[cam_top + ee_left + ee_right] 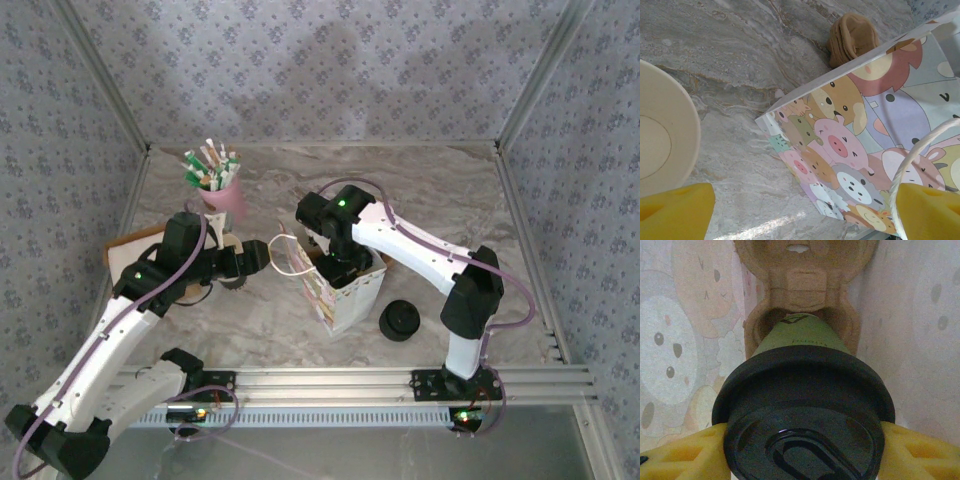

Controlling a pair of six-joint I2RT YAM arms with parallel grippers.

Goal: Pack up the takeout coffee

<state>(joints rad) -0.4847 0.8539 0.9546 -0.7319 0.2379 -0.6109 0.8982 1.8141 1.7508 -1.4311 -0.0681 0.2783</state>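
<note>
We see the takeout coffee [802,390] from the right wrist view, with its lid end nearest the camera. It is a small paper cup whose wall reads dull green in this light, and a faint dark mark is printed low on it. A round black plastic lid [802,435] with a moulded oval recess closes it. The cup's narrow end sits in a ring of a brown pulp carrier [800,270], inside the cartoon-printed bag [920,315]. The right gripper [802,455] holds it, yellow fingers [685,455] against the lid's two sides.
</note>
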